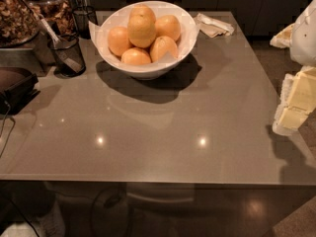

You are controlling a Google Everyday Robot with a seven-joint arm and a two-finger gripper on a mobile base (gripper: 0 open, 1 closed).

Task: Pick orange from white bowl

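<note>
The white bowl (183, 39) stands at the back middle of the grey table (158, 132). It holds several oranges. The orange (141, 26), the largest, oblong and paler one, lies on top of the pile in the middle, resting on smaller, rounder fruits (118, 39) (163, 47). My gripper (295, 105), cream-yellow below a white arm part (305, 38), hangs at the right edge of the view, beside the table's right edge. It is far to the right of the bowl and nothing shows in it.
Two dark wire-mesh cups (66, 55) (85, 19) stand left of the bowl. Jars of snacks (15, 14) are at the back left. A dark object with cables (15, 85) lies at the left edge. A crumpled napkin (213, 24) lies right of the bowl.
</note>
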